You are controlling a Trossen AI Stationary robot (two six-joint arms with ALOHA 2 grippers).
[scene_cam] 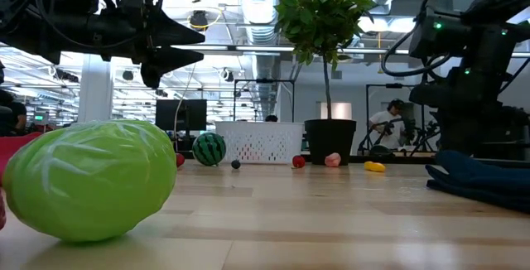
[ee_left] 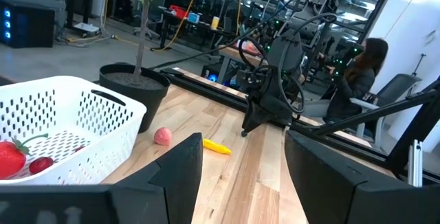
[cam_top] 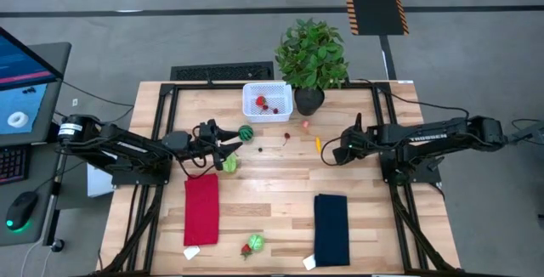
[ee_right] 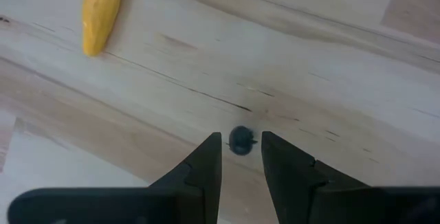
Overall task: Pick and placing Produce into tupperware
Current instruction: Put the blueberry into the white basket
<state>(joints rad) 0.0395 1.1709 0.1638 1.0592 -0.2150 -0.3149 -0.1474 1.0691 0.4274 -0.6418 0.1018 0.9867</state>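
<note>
The white tupperware basket (cam_top: 267,100) stands at the far middle of the table with red produce (ee_left: 8,157) in it. A striped watermelon ball (cam_top: 246,132), a green cabbage (cam_top: 229,164), a pink piece (ee_left: 163,136) and a yellow piece (ee_right: 100,11) lie loose on the wood. My left gripper (ee_left: 237,176) hangs level and open beside the watermelon ball, with nothing between its fingers. My right gripper (ee_right: 240,145) points down, open. Its fingertips stand on either side of a small dark blue berry (ee_right: 240,140) on the table.
A potted plant (cam_top: 310,56) stands right of the basket. A red cloth (cam_top: 201,209) and a dark blue cloth (cam_top: 331,228) lie toward the near edge, with a green and a red piece (cam_top: 252,245) between them. Another dark berry (cam_top: 260,149) and a cherry (cam_top: 286,137) lie mid-table.
</note>
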